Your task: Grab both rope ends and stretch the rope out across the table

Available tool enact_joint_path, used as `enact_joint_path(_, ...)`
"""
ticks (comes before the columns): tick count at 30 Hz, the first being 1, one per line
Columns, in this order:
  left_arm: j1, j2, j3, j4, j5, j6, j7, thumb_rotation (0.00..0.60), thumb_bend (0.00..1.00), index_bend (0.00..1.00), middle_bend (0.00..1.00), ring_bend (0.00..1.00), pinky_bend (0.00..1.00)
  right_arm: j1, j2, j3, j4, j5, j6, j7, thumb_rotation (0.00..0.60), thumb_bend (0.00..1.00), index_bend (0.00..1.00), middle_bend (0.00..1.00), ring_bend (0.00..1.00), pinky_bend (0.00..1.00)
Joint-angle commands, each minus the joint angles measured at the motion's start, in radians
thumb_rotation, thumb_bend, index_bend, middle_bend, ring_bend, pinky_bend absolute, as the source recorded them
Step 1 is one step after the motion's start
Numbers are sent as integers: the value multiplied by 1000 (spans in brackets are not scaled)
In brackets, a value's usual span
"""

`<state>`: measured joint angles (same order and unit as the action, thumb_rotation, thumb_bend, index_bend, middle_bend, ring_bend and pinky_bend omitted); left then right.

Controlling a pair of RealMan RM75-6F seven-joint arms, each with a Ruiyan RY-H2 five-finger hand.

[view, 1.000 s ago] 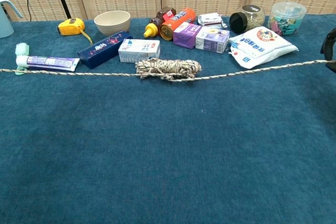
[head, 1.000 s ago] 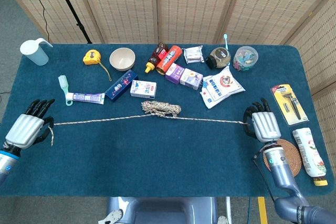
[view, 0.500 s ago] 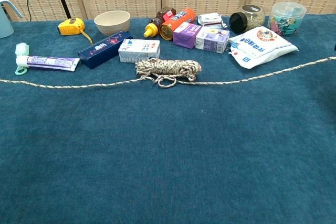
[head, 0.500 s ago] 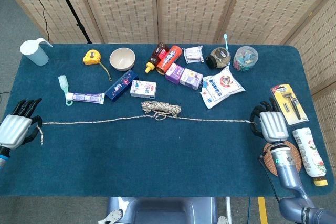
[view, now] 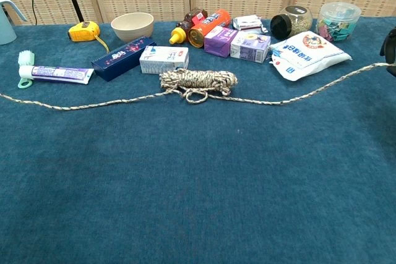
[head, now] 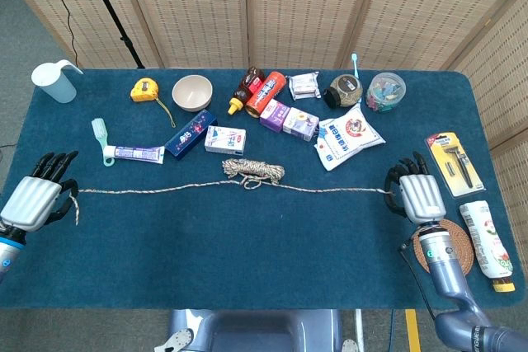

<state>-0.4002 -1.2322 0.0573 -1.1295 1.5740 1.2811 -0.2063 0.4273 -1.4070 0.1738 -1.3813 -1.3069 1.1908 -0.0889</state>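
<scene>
A speckled rope [head: 330,190] runs left to right across the blue table [head: 247,253]. A small coil of it [head: 253,172] is still bunched near the middle. My left hand [head: 33,199] grips the left end at the table's left edge, and a short tail hangs below the fingers. At the right side my right hand [head: 414,194] grips the other end. In the chest view the rope lies slack with the coil [view: 198,81] in the centre. Only a dark sliver of the right hand [view: 391,44] shows there, at the right edge.
Behind the rope lie a toothpaste tube [head: 132,154], a blue box [head: 190,133], a bowl [head: 192,92], bottles [head: 260,92], small cartons and a white bag [head: 348,138]. A razor pack [head: 452,162], a coaster [head: 450,249] and a tube [head: 488,245] sit by the right hand.
Both hands have come slightly inward since half a second ago. The rope, nearly straight before, now sags in loose curves on the cloth.
</scene>
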Motion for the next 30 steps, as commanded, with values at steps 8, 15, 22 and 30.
enact_joint_path(8,-65,-15,-24,-120,64,-16,91,600,434,636,13,0,0,41,-39,5,-43,-32,-20,-2,600,444,647,372,187,0)
enact_joint_path(15,-101,-39,-39,-176,66,-61,157,600,432,610,12,0,0,59,-70,-9,-43,-38,-48,-6,600,444,614,346,174,0)
enact_joint_path(22,-135,-68,-52,-225,50,-119,209,600,421,317,0,0,0,66,-101,-26,-23,-6,-89,-34,600,445,411,195,89,0)
enact_joint_path(30,-152,-75,-60,-275,29,-155,249,600,294,33,0,0,0,66,-80,-29,-48,17,-105,-65,600,445,129,7,0,0)
